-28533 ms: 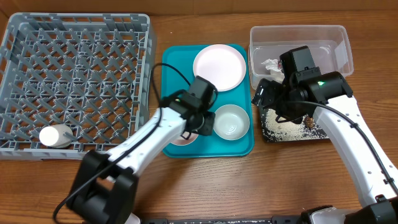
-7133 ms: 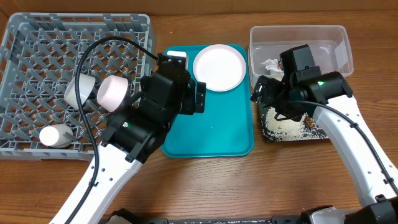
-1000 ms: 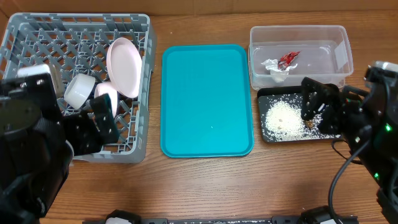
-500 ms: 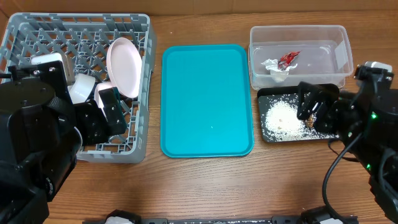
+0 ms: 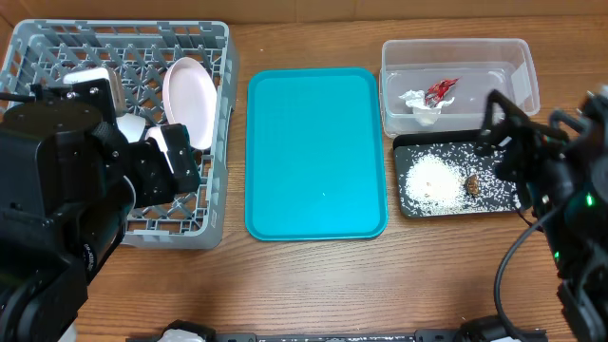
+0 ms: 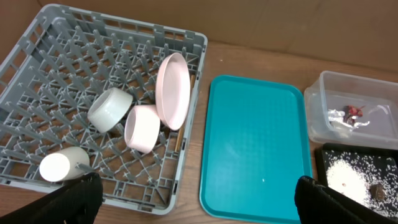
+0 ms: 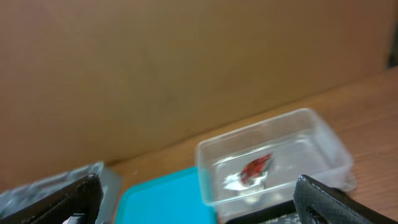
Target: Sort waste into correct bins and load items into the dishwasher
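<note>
A wooden table (image 5: 313, 275) seen from above; clock directions run from its centre, with twelve at the far edge.

Nearest, at about eight o'clock, the left gripper (image 6: 196, 186) hangs above the near part of the grey dish rack (image 5: 123, 26). Its fingers are spread wide and grasp nothing. Between two and three o'clock the right gripper (image 7: 196, 186) hangs above the right end of the black tray (image 5: 399, 142), fingers likewise spread wide with nothing between them.

At the centre lies a flat teal serving tray (image 5: 318, 152). At three o'clock the black tray holds a heap of white rice grains (image 5: 432, 182), looser grains around it, and a small brown food lump (image 5: 471, 182) just right of the heap.

The rack fills nine to eleven o'clock. In its near left corner a small white cup (image 6: 62, 165) lies on its side. Farther in, a whitish-green bowl (image 6: 111, 109) and a pinkish bowl (image 6: 143, 127) are tipped on their sides, close together. Just beyond them a round white plate (image 6: 173, 90) stands tilted on its edge near the rack's right wall. Part of a thin wooden chopstick (image 6: 176, 140) shows below the plate.

Farthest, at two o'clock, the clear plastic tub (image 5: 456, 43) sits just beyond the black tray. Inside it, the crinkled red wrapper (image 5: 440, 90) lies against the crumpled white paper scrap (image 5: 418, 103).
</note>
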Robot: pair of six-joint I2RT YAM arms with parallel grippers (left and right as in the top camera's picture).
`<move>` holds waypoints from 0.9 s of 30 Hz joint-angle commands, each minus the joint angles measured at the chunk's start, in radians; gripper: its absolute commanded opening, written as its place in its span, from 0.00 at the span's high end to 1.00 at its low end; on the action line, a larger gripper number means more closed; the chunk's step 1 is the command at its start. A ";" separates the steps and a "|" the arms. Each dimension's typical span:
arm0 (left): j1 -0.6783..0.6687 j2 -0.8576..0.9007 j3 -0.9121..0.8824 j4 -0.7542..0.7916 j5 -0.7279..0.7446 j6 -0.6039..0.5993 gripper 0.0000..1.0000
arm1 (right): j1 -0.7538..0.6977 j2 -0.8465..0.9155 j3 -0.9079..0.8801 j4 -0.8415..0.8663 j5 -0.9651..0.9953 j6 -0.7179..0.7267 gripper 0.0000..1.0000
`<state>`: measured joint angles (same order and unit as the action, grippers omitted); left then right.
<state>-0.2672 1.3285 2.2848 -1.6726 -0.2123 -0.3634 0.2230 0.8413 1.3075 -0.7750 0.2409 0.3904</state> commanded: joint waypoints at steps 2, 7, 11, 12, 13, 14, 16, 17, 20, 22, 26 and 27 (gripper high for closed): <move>0.005 0.018 0.004 0.001 0.012 -0.008 0.00 | -0.063 -0.113 -0.166 0.019 0.058 -0.006 0.00; 0.005 0.031 0.004 0.001 0.012 -0.008 0.00 | -0.085 -0.263 -0.342 -0.008 0.076 -0.006 0.00; 0.005 0.040 0.004 0.001 0.012 -0.008 0.00 | -0.100 -0.375 -0.503 0.117 0.088 -0.018 0.00; 0.005 0.043 0.004 0.001 0.012 -0.008 0.00 | -0.101 -0.401 -0.541 0.149 0.087 -0.038 0.00; 0.005 0.044 0.004 0.001 0.012 -0.008 0.00 | -0.101 -0.427 -0.579 0.181 0.080 -0.058 0.00; 0.005 0.046 0.004 0.000 0.012 -0.008 0.00 | -0.101 -0.458 -0.624 0.217 0.071 -0.085 0.00; 0.005 0.046 0.004 0.001 0.012 -0.008 0.00 | -0.101 -0.513 -0.702 0.283 0.065 -0.121 0.00; 0.005 0.046 0.004 0.001 0.012 -0.007 0.00 | -0.101 -0.544 -0.747 0.323 0.065 -0.141 0.00; 0.005 0.046 0.004 0.001 0.012 -0.008 0.00 | -0.101 -0.610 -0.848 0.414 0.065 -0.176 0.00; 0.005 0.046 0.004 0.001 0.012 -0.008 0.00 | -0.101 -0.641 -0.901 0.456 0.066 -0.183 0.00; 0.005 0.046 0.004 0.001 0.012 -0.008 0.00 | -0.101 -0.693 -0.998 0.519 0.066 -0.182 0.00; 0.005 0.046 0.004 0.000 0.012 -0.008 0.00 | -0.101 -0.704 -1.018 0.530 0.065 -0.182 0.00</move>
<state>-0.2672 1.3712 2.2848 -1.6726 -0.2119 -0.3634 0.1257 0.1707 0.3340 -0.2661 0.3027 0.2302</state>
